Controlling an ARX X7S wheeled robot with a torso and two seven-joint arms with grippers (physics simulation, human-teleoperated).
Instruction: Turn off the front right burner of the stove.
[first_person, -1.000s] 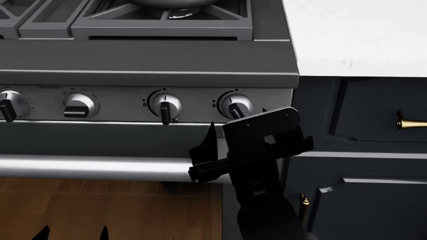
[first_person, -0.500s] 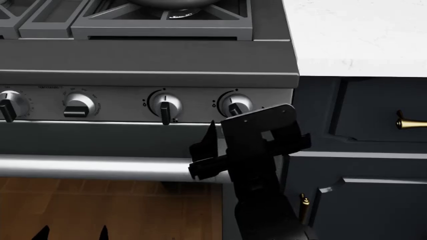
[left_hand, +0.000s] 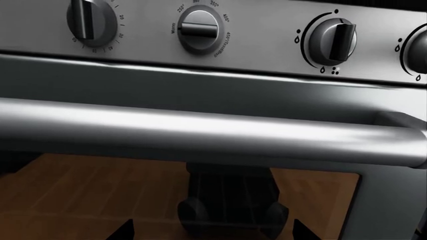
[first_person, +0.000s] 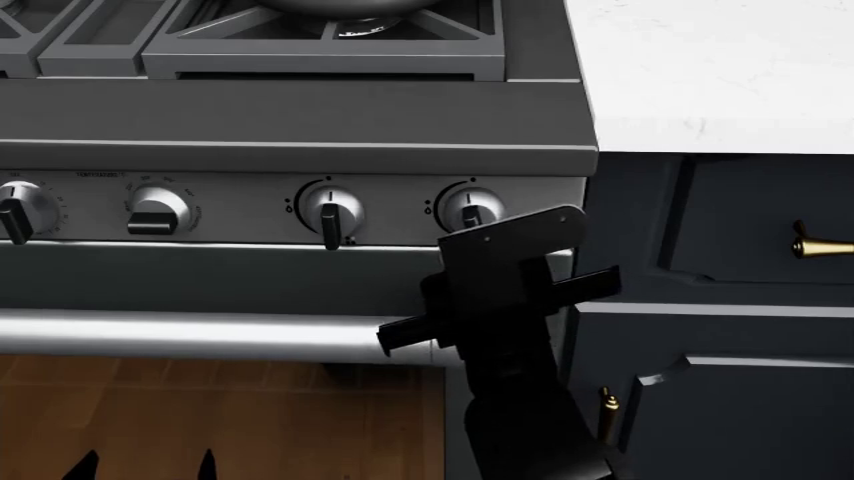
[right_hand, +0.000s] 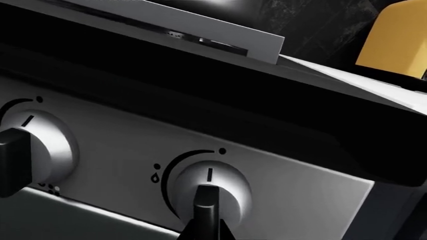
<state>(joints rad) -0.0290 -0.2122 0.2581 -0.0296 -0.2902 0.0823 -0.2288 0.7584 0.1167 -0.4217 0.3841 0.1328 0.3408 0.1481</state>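
The stove (first_person: 294, 125) fills the head view. At the top edge is the front right burner's grate (first_person: 320, 48); its burner head (first_person: 358, 28) barely shows under a silver pan. On the silver panel, my right gripper (first_person: 478, 226) is at the rightmost knob (first_person: 470, 208). In the right wrist view its fingertips (right_hand: 189, 231) hug the knob's black pointer (right_hand: 207, 207), so my right gripper (right_hand: 205, 232) is shut on that knob (right_hand: 208, 186). My left gripper (first_person: 144, 465) is open and empty, low before the oven door, and also shows in the left wrist view (left_hand: 212, 231).
The thick steel oven bar handle (first_person: 187, 335) runs below the knobs, just left of my right arm. Three more knobs (first_person: 330, 212) sit to the left. A white marble counter (first_person: 721, 70) and a navy cabinet with a brass handle (first_person: 821, 245) are on the right.
My right gripper has closed on the rightmost knob; the finger that stuck up at its left has moved inward. The left arm has not moved.
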